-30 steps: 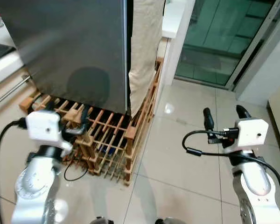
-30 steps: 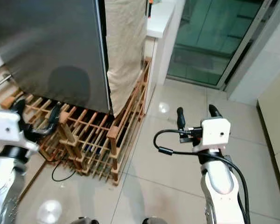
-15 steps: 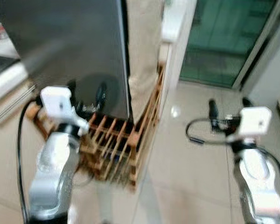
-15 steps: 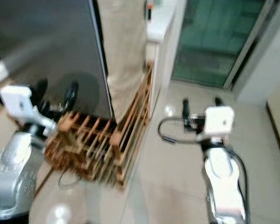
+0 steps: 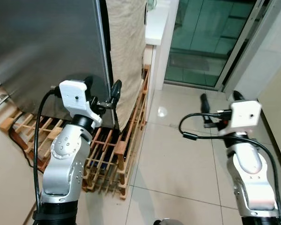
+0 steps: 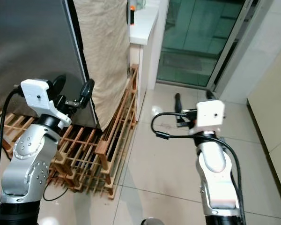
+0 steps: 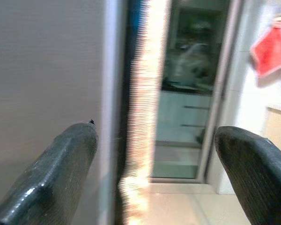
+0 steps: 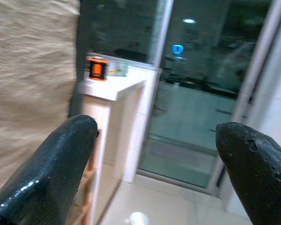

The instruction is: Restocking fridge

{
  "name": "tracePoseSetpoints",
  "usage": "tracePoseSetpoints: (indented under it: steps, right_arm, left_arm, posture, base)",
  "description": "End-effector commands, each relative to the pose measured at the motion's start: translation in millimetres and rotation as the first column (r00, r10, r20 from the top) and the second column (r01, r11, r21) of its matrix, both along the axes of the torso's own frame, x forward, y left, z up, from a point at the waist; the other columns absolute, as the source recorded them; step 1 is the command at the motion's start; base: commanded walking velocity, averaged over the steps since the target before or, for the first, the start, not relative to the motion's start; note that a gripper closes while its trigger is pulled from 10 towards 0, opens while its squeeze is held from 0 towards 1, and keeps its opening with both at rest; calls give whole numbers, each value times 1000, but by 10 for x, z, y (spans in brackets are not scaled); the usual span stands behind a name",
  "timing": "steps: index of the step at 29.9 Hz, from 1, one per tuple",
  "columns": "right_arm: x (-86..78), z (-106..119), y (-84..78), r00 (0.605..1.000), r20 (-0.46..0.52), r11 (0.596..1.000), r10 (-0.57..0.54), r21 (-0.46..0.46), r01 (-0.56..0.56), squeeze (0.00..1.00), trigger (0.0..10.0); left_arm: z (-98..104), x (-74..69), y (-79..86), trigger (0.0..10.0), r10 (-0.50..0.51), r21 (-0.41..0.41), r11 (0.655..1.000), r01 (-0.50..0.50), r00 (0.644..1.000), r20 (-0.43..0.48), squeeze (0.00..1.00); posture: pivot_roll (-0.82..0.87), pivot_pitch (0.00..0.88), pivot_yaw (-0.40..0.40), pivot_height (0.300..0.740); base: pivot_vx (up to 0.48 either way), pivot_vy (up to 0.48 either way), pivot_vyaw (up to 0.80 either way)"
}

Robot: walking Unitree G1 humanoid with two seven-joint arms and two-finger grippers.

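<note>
I count one fridge, its grey steel door filling the upper left of my head view, closed as far as I can see. One wooden rack sits on the floor at its foot, a lattice of slats; I make out something dark low in its slots but cannot tell what it is, and a black cable lies on the floor beside it. One beige cloth hangs down just beside the fridge's right edge, its lower part reaching the rack.

I have two pincers up. The left pincer is raised at the fridge's lower right corner, its fingers spread wide and holding nothing; in its wrist view the door edge and the cloth run between the two fingers.

Further right stands one white worktop with a small orange-and-black item on it. Behind it is a glass sliding door.

The right pincer hovers over the tiled floor, well apart from the fridge, fingers wide and carrying nothing.
</note>
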State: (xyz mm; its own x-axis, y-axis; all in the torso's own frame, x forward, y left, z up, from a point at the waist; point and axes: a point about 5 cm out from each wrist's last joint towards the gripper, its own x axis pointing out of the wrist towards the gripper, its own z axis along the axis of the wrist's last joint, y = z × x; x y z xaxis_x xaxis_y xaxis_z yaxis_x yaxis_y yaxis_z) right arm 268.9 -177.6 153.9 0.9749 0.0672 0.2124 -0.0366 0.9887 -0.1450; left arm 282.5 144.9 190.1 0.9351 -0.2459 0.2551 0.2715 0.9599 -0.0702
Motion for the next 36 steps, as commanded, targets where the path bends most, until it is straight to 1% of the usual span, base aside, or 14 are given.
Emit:
tracePoseSetpoints:
  steps: [1,5,6,8,9,10,12,16,20,23,26,29,34,36]
  right_arm:
    - [11,-38,-43,1000,-16,1000,-15,-6,15,0,10000]
    - [28,-37,-14,1000,-10,1000,-13,-10,13,0,10000]
    - [41,-48,-6,1000,-12,1000,-16,-5,16,0,10000]
    - [41,-48,-6,1000,-12,1000,-16,-5,16,0,10000]
    - [46,-56,7,1000,-14,1000,-15,-2,15,0,10000]
    - [46,-56,7,1000,-14,1000,-15,-2,15,0,10000]
    - [57,-67,46,1000,-15,1000,-7,5,7,0,10000]
    - [65,-71,54,1000,-11,1000,-13,9,13,0,10000]
    - [64,-75,44,1000,-10,1000,-20,11,20,0,10000]
    - [56,-76,48,1000,-10,1000,-19,9,19,0,10000]
    - [41,-84,33,1000,-12,1000,-23,7,23,0,10000]
    - [33,-106,30,1000,-18,1000,-25,9,25,0,10000]
    - [32,-117,53,1000,-21,1000,-20,9,20,0,10000]
    - [34,-119,57,1000,-20,1000,-20,7,20,0,10000]
  left_arm:
    - [18,59,-24,10000,4,-3,1000,-4,1000,-10,0]
    - [49,143,44,10000,77,-34,996,-78,997,-27,0]
    - [75,222,59,10000,125,-66,990,-128,991,-42,0]
    - [75,222,59,10000,125,-66,990,-128,991,-42,0]
    - [103,284,45,10000,142,-51,988,-144,989,-41,0]
    - [103,284,45,10000,142,-51,988,-144,989,-41,0]
    - [190,445,58,10000,193,-30,981,-194,980,-42,0]
    - [271,545,125,10000,226,-31,973,-228,973,-43,0]
    - [236,561,198,10000,270,-46,961,-274,960,-76,0]
    - [204,568,400,10000,380,-66,919,-388,919,-108,0]
    - [161,521,557,10000,395,-59,913,-404,911,-117,0]
    - [113,463,640,10000,415,-37,906,-422,902,-122,0]
    - [96,453,664,10000,429,-36,899,-436,894,-129,0]
    - [144,438,652,10000,417,-53,904,-424,902,-111,0]
  posture:
    - [-208,0,14,740]
    - [-202,0,17,740]
    - [-193,0,15,740]
    - [-193,0,15,740]
    - [-194,0,15,740]
    - [-194,0,15,740]
    - [-197,0,22,740]
    - [-202,0,30,740]
    - [-208,0,32,740]
    - [-210,0,33,740]
    - [-209,0,38,740]
    - [-204,0,35,740]
    - [-200,1,34,740]
    - [-200,0,42,740]
  base:
    - [0,0,-775]
    - [0,0,-164]
    - [0,0,0]
    - [0,0,0]
    - [0,0,0]
    - [0,0,0]
    - [0,0,0]
    - [0,0,0]
    - [0,0,0]
    - [0,0,0]
    - [0,0,0]
    - [0,0,0]
    - [0,0,0]
    - [0,0,0]
